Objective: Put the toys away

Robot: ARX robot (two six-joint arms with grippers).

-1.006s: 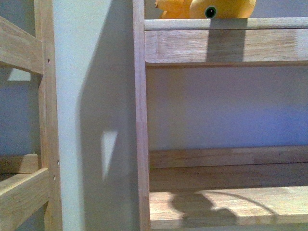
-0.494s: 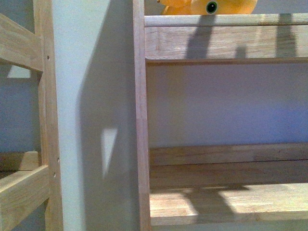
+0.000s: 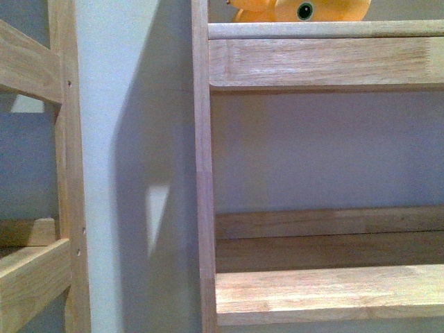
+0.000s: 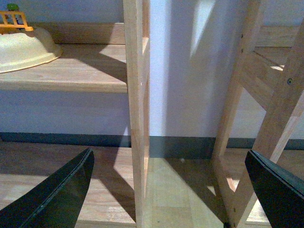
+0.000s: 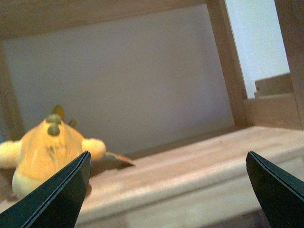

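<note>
While you look from the front: your arms are out of frame, and you see only shelving against a pale wall.
Toy: the plush sits on the upper shelf, behind its front rail, with only its lower edge and one round black-and-green eye showing at the top of your front view.
Toy, right wrist view: you see the same yellow-orange plush resting on the shelf board, close to the front edge and off to one side of the fingers.
Right gripper: its two dark fingers stand wide apart with nothing between them; they are clear of the plush and do not touch it.
Left gripper: its fingers are also spread wide and hold nothing.
Left wrist surroundings: you are facing a wooden post, with the floor below it.
Bowl: a cream bowl lies on a low shelf beside that post.
Second frame: another wooden frame stands on the other side of the post, well apart from the bowl.
Lower shelf: in your front view the lower shelf shows bare wood.
</note>
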